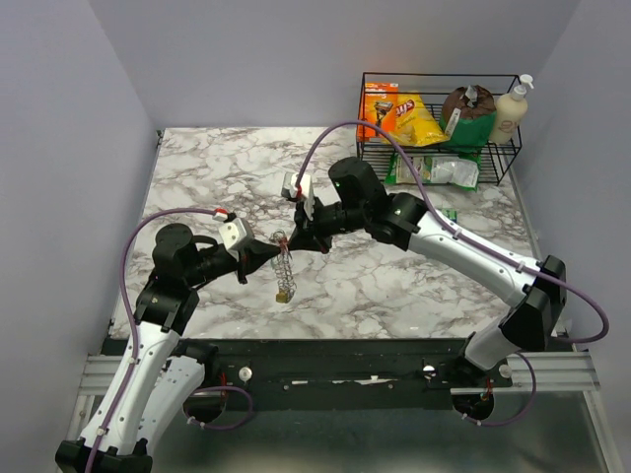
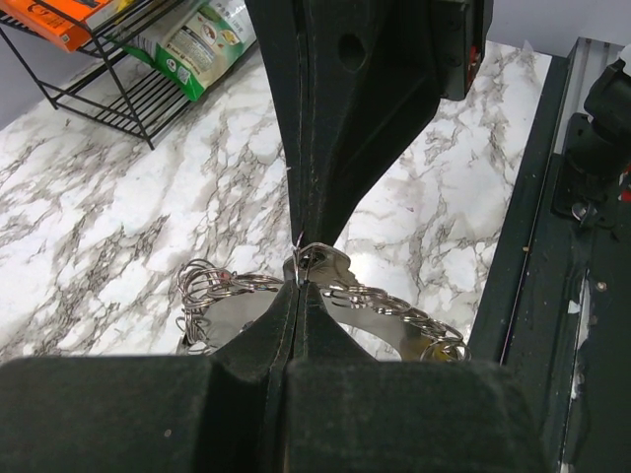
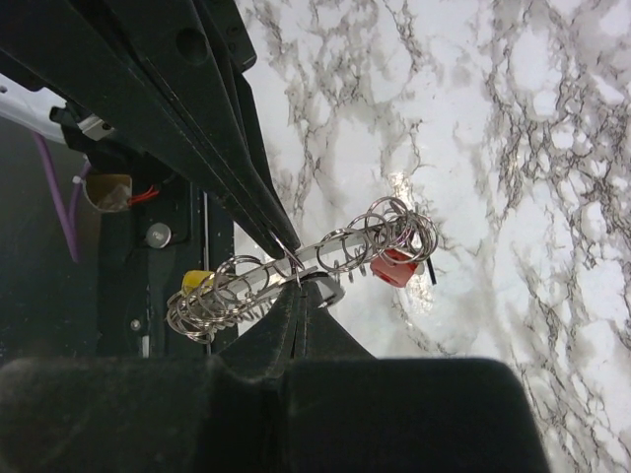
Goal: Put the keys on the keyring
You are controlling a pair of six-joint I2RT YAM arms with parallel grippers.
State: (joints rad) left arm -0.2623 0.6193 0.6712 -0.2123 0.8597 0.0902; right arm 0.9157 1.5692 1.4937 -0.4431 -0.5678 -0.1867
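While the marble table [image 1: 197,187] spreads out below, with a wire basket [image 1: 439,75] at its far right corner, we see the left gripper [image 1: 270,253] and the right gripper [image 1: 294,236] meeting tip to tip above the middle. Each has its jaws pressed together, pinching the wire of the keyring [image 1: 283,264], which hangs clear of the table between them. A yellow-gold piece [image 3: 195,281] sits at one end, a red-headed key [image 3: 391,268] among the coils at the other.
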